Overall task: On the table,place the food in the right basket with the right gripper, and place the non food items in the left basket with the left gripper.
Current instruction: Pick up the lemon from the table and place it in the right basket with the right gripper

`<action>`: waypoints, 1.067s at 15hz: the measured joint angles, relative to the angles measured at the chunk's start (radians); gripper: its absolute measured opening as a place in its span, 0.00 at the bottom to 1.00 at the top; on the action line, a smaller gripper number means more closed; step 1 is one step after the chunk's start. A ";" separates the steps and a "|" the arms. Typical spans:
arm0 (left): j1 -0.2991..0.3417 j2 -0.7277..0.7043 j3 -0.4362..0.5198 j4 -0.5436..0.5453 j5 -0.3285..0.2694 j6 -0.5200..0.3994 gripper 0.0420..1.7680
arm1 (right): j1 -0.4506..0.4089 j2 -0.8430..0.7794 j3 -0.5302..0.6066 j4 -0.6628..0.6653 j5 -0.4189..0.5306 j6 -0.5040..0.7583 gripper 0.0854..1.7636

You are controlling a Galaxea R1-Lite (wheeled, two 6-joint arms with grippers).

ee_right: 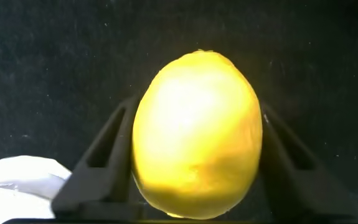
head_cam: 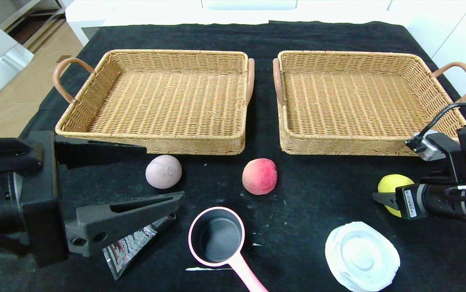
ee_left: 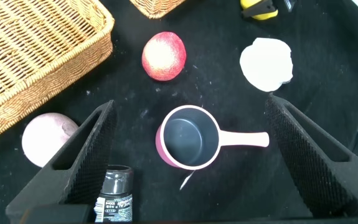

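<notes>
The right hand (ee_right: 197, 155) sits low over the black-draped bench (head_cam: 318, 194), its two dark fingers (ee_right: 101, 162) pressed against either side of the yellow oval lemon (ee_right: 194, 134), which rests near the right wicker basket's (head_cam: 362, 101) front corner. Just beside it lies the round white lid-like dish (head_cam: 361, 256). The left hand (ee_left: 185, 155) hovers with its fingers spread wide, gripping nothing, above the black squeeze tube with a grey cap (ee_left: 115, 194) and the small pink pan (ee_left: 188, 138). The pale mauve ball (head_cam: 163, 171) and the red-pink peach (head_cam: 259, 176) lie before the left wicker basket (head_cam: 159, 101).
</notes>
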 joint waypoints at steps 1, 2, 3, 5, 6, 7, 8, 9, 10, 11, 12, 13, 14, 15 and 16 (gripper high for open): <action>0.000 0.000 0.000 0.000 0.000 -0.001 0.97 | 0.000 0.000 0.000 0.000 0.000 0.000 0.64; 0.000 0.000 -0.001 0.000 0.000 -0.001 0.97 | 0.001 -0.001 0.000 0.000 0.000 0.000 0.64; 0.000 0.000 -0.001 0.000 0.000 -0.001 0.97 | 0.001 -0.001 0.000 0.000 0.000 0.000 0.63; 0.000 0.000 -0.002 0.000 0.000 0.000 0.97 | 0.001 -0.001 0.000 -0.001 0.000 0.000 0.63; 0.000 0.000 -0.002 0.000 0.000 0.000 0.97 | 0.001 -0.002 -0.001 0.000 0.000 0.000 0.63; 0.000 0.000 -0.002 0.000 0.000 -0.001 0.97 | 0.001 -0.002 -0.001 -0.001 0.000 0.000 0.63; 0.000 -0.001 -0.002 0.000 0.000 -0.001 0.97 | 0.001 -0.003 -0.001 -0.001 0.000 0.000 0.63; -0.001 -0.001 -0.002 0.000 0.000 0.000 0.97 | 0.001 -0.003 -0.001 -0.001 0.000 0.000 0.63; -0.001 -0.001 -0.002 0.000 0.000 0.000 0.97 | 0.001 -0.003 -0.001 -0.001 0.000 0.000 0.63; -0.001 -0.002 -0.001 0.000 0.000 0.000 0.97 | 0.001 -0.004 -0.001 -0.001 0.001 -0.001 0.63; 0.000 -0.002 -0.001 0.000 0.000 0.000 0.97 | 0.001 -0.006 -0.001 0.000 0.001 -0.001 0.63; 0.000 -0.002 -0.001 0.000 0.000 0.000 0.97 | 0.001 -0.011 -0.001 0.000 0.002 0.000 0.63; 0.000 -0.001 -0.001 0.000 0.000 0.000 0.97 | 0.001 -0.019 -0.002 0.000 0.003 0.000 0.63; 0.000 -0.001 0.000 0.000 0.000 0.000 0.97 | 0.002 -0.030 -0.002 0.003 0.003 0.000 0.63; 0.000 -0.001 0.000 0.000 0.000 0.000 0.97 | 0.003 -0.042 -0.004 0.005 0.003 0.000 0.63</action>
